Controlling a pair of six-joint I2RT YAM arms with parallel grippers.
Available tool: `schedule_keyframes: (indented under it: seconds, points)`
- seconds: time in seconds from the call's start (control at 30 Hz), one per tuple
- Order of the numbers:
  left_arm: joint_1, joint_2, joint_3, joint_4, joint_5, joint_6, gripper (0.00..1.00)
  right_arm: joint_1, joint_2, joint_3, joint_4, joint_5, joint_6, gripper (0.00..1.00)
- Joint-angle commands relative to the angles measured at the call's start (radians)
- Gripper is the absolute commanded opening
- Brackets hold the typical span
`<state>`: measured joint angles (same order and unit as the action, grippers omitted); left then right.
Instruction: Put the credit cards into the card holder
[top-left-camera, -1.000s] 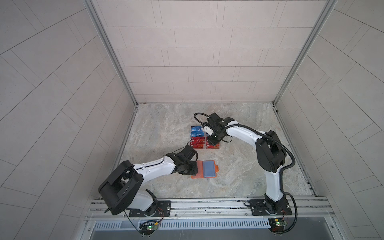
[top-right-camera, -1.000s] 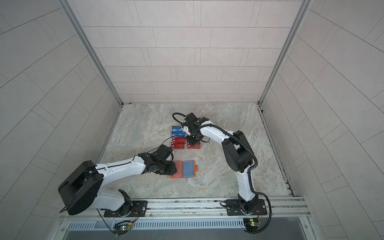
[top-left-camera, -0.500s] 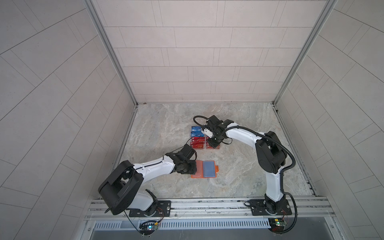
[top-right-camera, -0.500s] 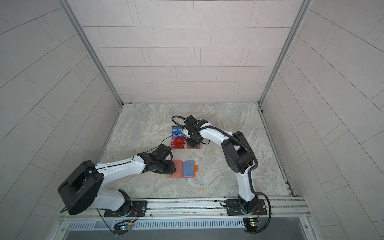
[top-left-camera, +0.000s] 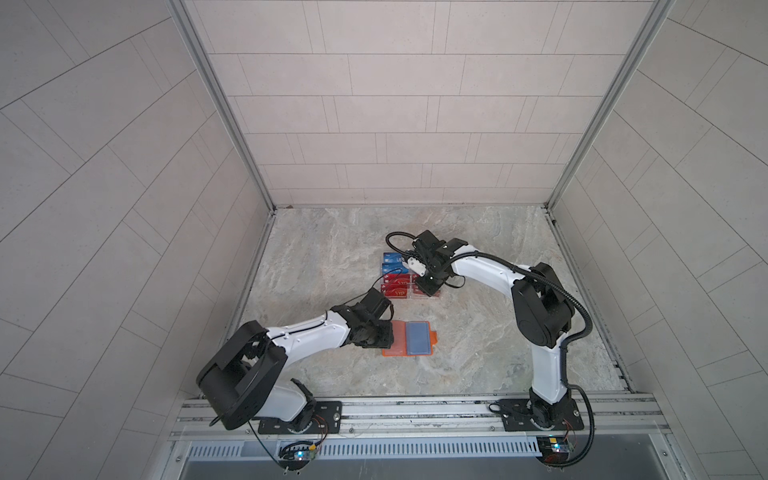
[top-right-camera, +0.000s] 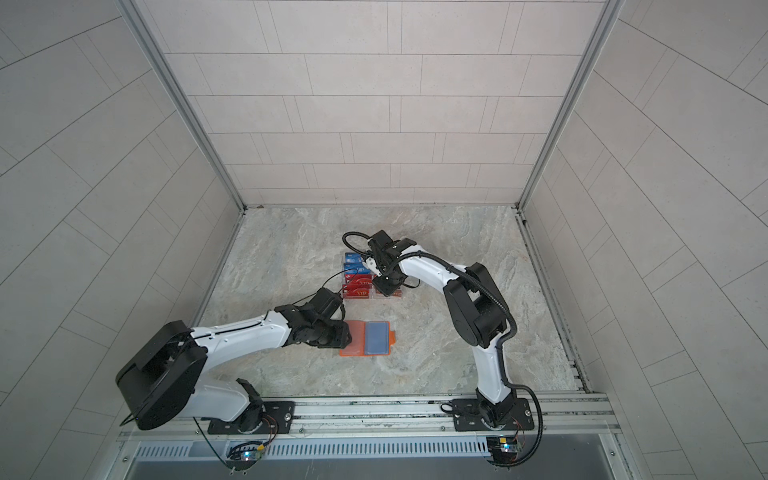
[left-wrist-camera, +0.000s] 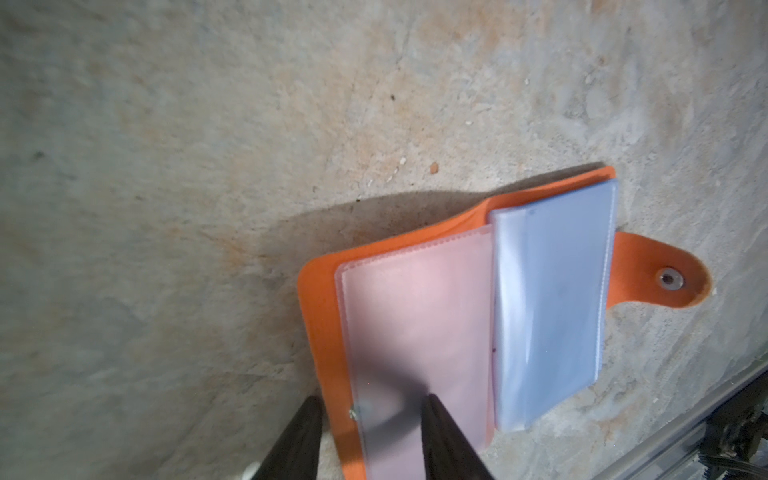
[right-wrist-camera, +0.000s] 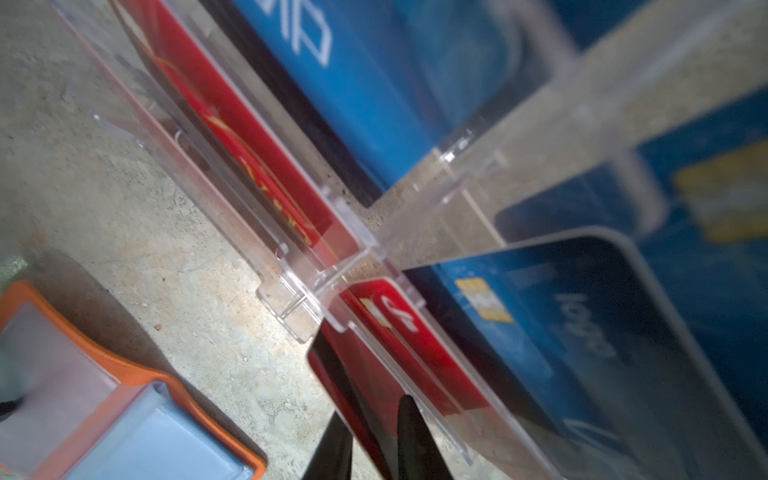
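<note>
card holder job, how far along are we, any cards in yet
Done: the card holder lies open, the left tool straddling its cover edge. No card plainly shows in its sleeves. In hand: the right tool has its jaws either side of a red card in the clear rack; a firm grip is unclear. Left: lift it, sleeve it, then the other red and blue cards.

Bare table (top-left-camera: 478, 340) beside card holder (top-left-camera: 417, 337)

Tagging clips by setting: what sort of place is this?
Probably a purpose-built robot test cell: plain tiled panels wall in a marble-look tabletop on three sides, and an aluminium rail at its front carries the left arm and right arm.
</note>
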<state>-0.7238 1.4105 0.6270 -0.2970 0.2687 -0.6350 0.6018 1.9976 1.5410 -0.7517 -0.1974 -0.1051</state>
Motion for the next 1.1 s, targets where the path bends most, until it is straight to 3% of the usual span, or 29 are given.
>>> schedule_keyframes:
  seconds: [0.0,0.53,0.67,0.83,1.07]
  points:
    - [0.006,0.014,-0.016,-0.015,0.001,0.001,0.44,0.004,0.009,0.03,-0.035,-0.039,-0.053,0.2]
    - [0.006,-0.009,-0.013,-0.037,-0.002,-0.012,0.44,0.005,0.024,0.101,-0.092,-0.07,-0.103,0.0]
    - [0.006,-0.017,-0.016,-0.038,-0.004,-0.016,0.44,0.002,0.007,0.107,-0.102,-0.118,-0.095,0.0]
    - [0.006,-0.03,-0.019,-0.024,-0.009,-0.027,0.44,-0.012,-0.047,0.113,-0.103,-0.195,-0.048,0.0]
    - [0.009,-0.139,-0.025,-0.005,-0.078,-0.047,0.44,-0.022,-0.139,0.014,0.023,-0.325,0.124,0.0]
